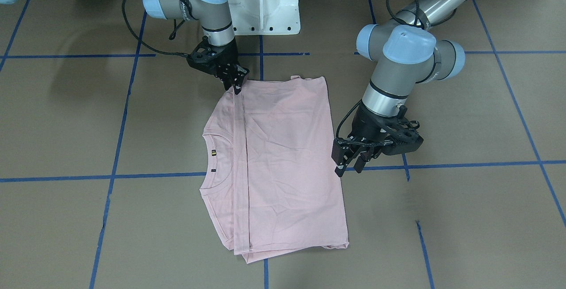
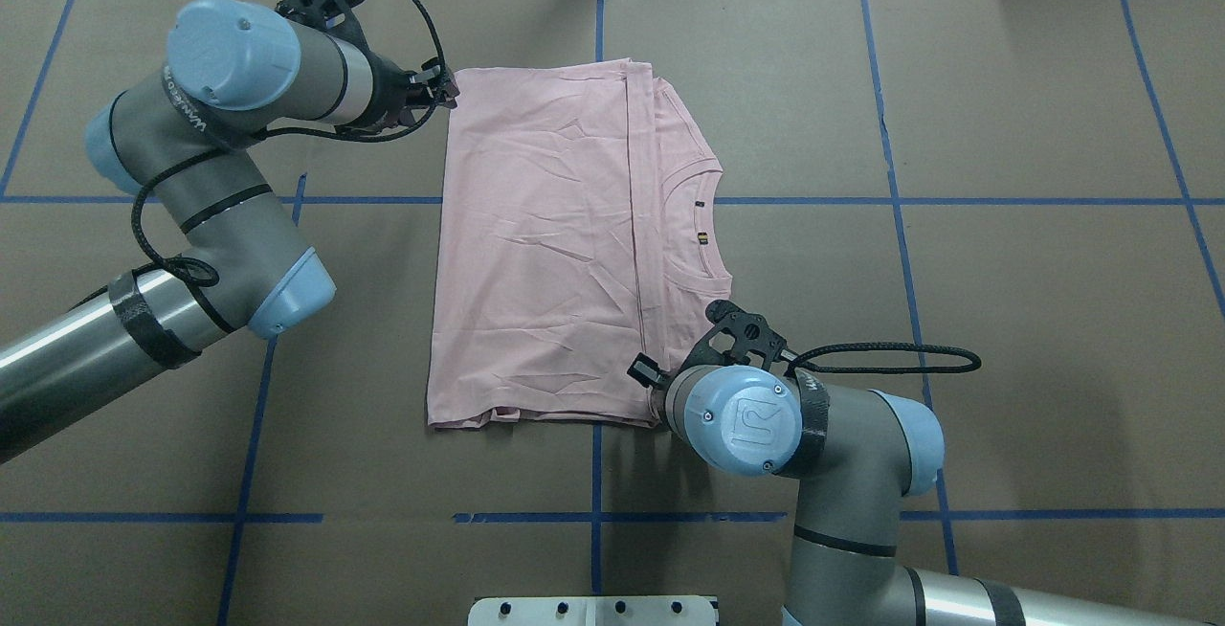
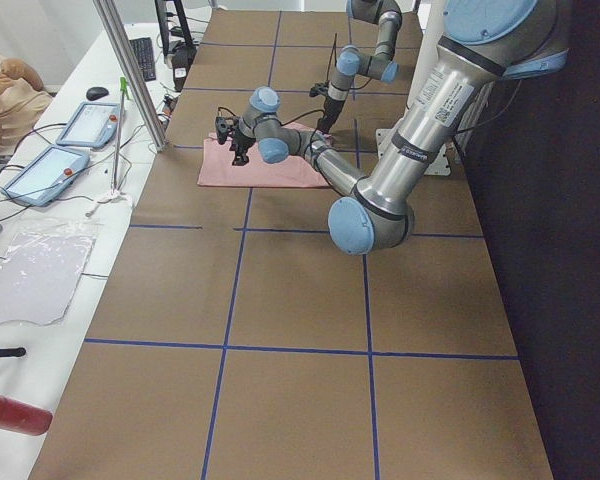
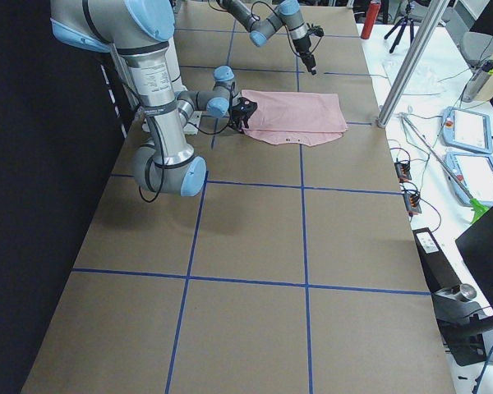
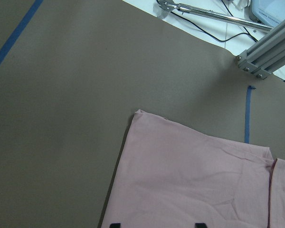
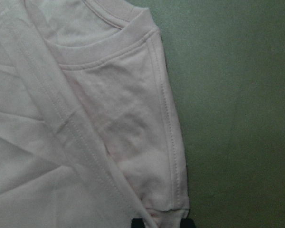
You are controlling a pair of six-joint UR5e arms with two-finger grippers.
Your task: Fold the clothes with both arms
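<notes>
The pale pink T-shirt [image 1: 287, 156] [image 2: 536, 243] lies flat and folded on the brown table, its ribbed neck [image 2: 703, 214] toward my right side. My left gripper [image 1: 349, 172] [image 5: 156, 224] hovers open above the shirt's far left corner [image 5: 138, 114] and holds nothing. Down at the shirt's near right corner [image 6: 173, 204] sits my right gripper [image 1: 239, 86] [image 6: 161, 222]. Its two fingertips [image 6: 138, 222] stand a little apart on either side of the fabric edge. In the overhead view the right wrist partly hides that gripper.
The white pedestal base [image 1: 265, 6] stands on the near side of the shirt. Blue tape lines [image 2: 598, 511] cross the table. Beyond the far table edge are an aluminium post [image 4: 411, 70], tablets [image 3: 85, 125], cables and a person's hand [image 3: 5, 80].
</notes>
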